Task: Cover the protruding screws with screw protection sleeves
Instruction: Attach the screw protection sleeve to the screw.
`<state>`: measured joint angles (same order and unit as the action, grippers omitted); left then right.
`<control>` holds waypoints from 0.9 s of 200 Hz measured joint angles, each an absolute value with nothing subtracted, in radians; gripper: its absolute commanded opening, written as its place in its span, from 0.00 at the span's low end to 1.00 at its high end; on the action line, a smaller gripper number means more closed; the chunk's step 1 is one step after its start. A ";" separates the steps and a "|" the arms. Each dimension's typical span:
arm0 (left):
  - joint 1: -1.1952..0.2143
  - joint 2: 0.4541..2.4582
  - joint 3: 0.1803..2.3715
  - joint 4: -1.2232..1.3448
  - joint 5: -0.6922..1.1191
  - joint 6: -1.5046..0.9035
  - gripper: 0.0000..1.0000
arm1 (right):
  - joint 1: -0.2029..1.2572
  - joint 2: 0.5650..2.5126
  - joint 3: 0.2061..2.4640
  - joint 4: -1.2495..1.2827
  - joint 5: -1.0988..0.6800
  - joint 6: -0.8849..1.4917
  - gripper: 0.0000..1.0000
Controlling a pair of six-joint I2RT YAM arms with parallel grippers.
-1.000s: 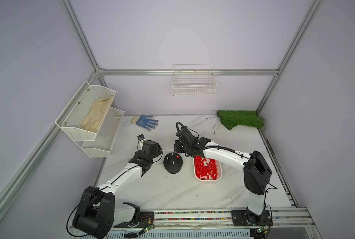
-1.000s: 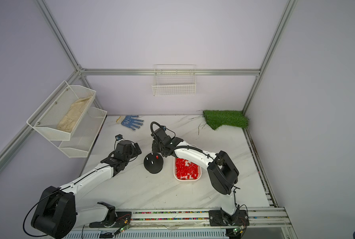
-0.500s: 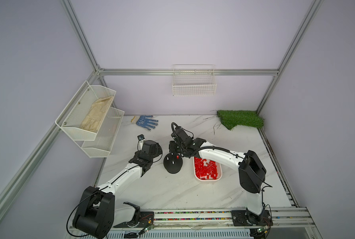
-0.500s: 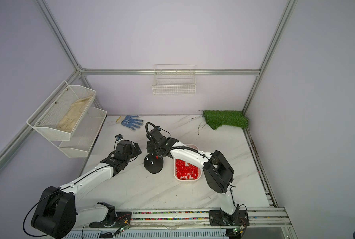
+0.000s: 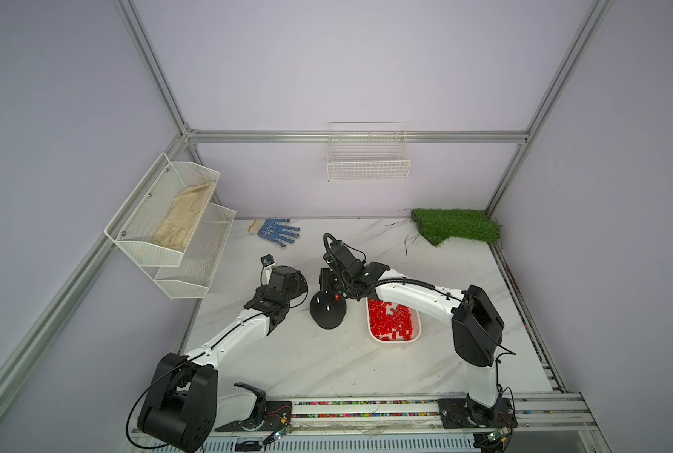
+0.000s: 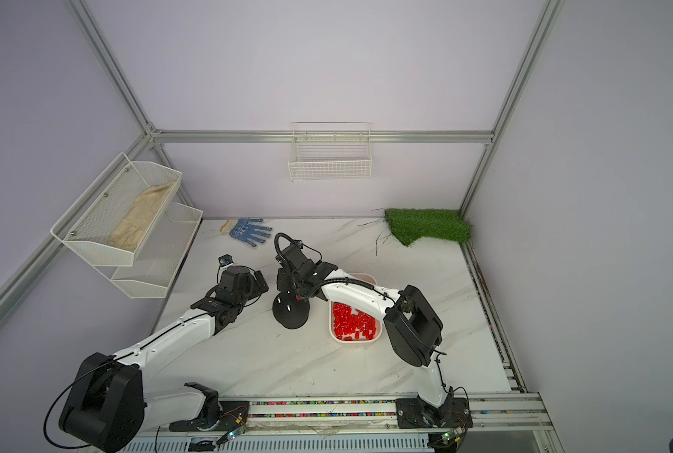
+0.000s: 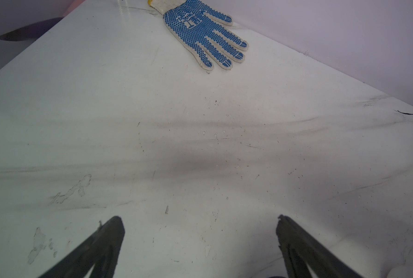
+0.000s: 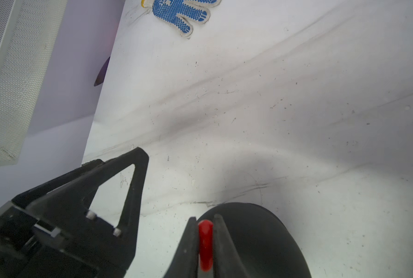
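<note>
right end effector (image 8: 205,221): pressing both fingers together on a single red sleeve (image 8: 205,243). The sleeve is lying lengthwise between the pads with its rounded end toward the fingertips. The whole unit is hanging over the black domed base (image 8: 260,238).

left end effector (image 7: 200,223): fingers (image 7: 111,235) are standing spread wide and gripping nothing, over bare bench (image 7: 200,144), pointing toward the glove (image 7: 200,31). In both top views it is sitting just beside the domed base, on the side toward the bench's left edge.

domed base: sitting a little left of the bench's middle.

protruding screws (image 5: 318,300): two are showing as bare pale dots on the dome in a top view. The rest cannot be made out under the right arm.

red spot on dome (image 5: 337,297): showing on the dome's tray side, close to the right fingers. The top views are too small to tell whether it is sitting on a stud or is the pinched sleeve.

screw protection sleeves (image 5: 389,321): lying heaped loose in the white tray (image 5: 393,340). The tray is sitting just beside the domed base toward the right edge, not touching it.

surroundings: the glove is lying by the back edge toward the back-left corner, and a green turf mat (image 5: 456,229) is filling the back-right corner.
</note>
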<state>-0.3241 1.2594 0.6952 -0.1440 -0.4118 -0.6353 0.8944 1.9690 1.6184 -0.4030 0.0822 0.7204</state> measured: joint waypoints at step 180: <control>-0.324 1.259 0.695 -0.144 -0.411 -0.636 1.00 | 0.901 1.943 1.576 -0.396 0.099 0.724 0.15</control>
<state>-0.3241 1.2594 0.6952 -0.1440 -0.4114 -0.6361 0.9009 1.9430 1.5761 -0.3958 0.0994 0.7238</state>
